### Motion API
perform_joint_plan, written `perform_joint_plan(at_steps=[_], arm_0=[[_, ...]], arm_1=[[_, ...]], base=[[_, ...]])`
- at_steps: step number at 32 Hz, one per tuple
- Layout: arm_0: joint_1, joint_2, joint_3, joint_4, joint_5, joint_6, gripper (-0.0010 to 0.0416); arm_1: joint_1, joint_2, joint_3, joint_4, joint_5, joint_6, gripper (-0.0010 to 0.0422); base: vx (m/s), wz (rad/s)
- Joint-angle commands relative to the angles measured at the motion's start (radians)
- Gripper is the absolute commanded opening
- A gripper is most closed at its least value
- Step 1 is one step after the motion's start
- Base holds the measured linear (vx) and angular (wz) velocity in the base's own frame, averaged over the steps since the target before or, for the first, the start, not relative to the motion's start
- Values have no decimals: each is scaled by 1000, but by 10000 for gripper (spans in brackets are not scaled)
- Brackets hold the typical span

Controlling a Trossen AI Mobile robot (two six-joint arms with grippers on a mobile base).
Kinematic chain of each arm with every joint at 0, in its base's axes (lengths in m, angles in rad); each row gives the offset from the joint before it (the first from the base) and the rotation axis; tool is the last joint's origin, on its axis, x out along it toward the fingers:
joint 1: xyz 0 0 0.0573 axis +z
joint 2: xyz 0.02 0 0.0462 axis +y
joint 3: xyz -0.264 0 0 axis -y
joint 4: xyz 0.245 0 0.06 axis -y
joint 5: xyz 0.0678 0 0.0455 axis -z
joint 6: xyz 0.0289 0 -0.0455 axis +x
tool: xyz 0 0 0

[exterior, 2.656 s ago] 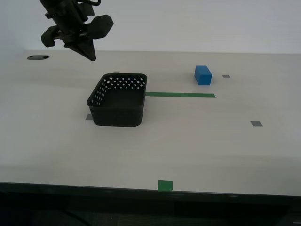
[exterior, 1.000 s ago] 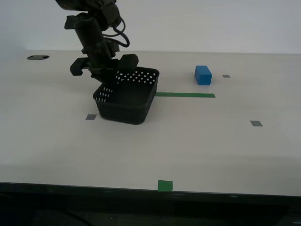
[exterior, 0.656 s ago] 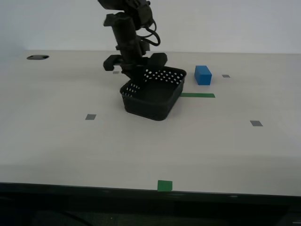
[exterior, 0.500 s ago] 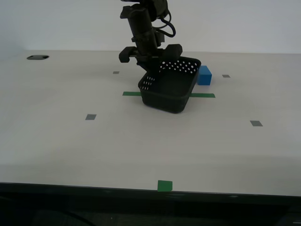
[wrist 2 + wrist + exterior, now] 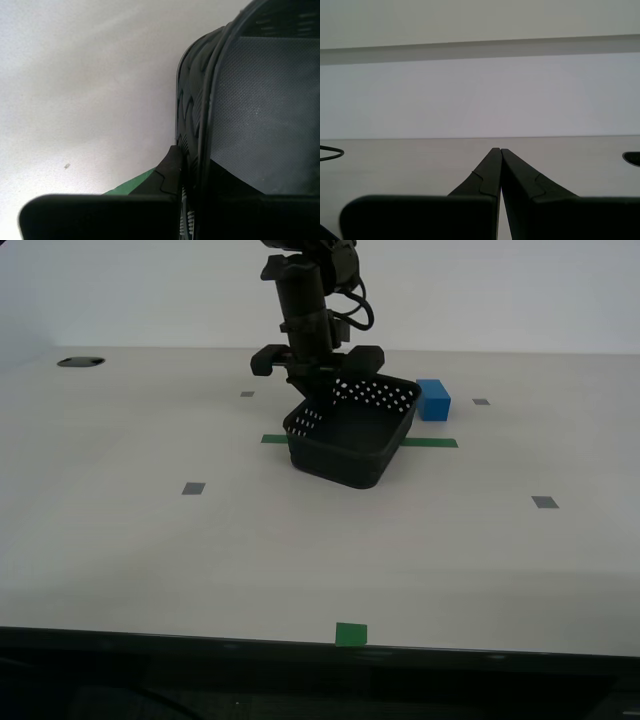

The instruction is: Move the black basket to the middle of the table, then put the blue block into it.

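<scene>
The black basket (image 5: pixel 352 440) stands near the table's middle, turned at an angle over the green tape strip (image 5: pixel 432 443). My second gripper (image 5: pixel 318 388) is shut on the basket's far rim on the exterior view's left. In the second wrist view the basket wall (image 5: pixel 260 100) sits between my second gripper's jaws (image 5: pixel 187 156). I cannot tell whether the basket rests on the table (image 5: pixel 150 540) or hangs just above it. The blue block (image 5: pixel 433 399) lies just beyond the basket's corner, toward the exterior view's right. My first gripper (image 5: pixel 500 150) is shut and empty, and does not show in the exterior view.
Small grey squares (image 5: pixel 194 488) (image 5: pixel 545 502) lie on the table. A green square mark (image 5: pixel 351 634) sits at the front edge. A dark oval hole (image 5: pixel 80 362) is at the far end on the exterior view's left.
My second gripper came down, took the basket's rim and carried it toward the exterior view's right onto the green tape. In the last half second it shifted slightly back and lower.
</scene>
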Motion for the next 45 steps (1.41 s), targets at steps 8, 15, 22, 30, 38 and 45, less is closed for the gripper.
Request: perform_joint_plan(at_steps=[8, 15, 22, 30, 38, 45], arm_0=[[1, 0, 1, 3, 0, 6, 0], [2, 0, 1, 3, 0, 6, 0], [2, 0, 1, 2, 0, 6, 0], [10, 25, 60, -147, -103, 6, 1], [69, 268, 372, -502, -201, -4, 2], [204, 595, 679, -705, -231, -11, 3]], arm_1=[[3, 0, 2, -32, 2, 2, 9], [3, 0, 3, -46, 2, -6, 123], [8, -2, 66, -65, 2, -18, 246], [34, -158, 129, -24, -151, 17, 221], [105, -335, 132, -35, -319, 100, 135], [188, -370, 131, -130, -406, 143, -3]], base=[[0, 0], [0, 0], [0, 0], [0, 0], [0, 0], [0, 0]])
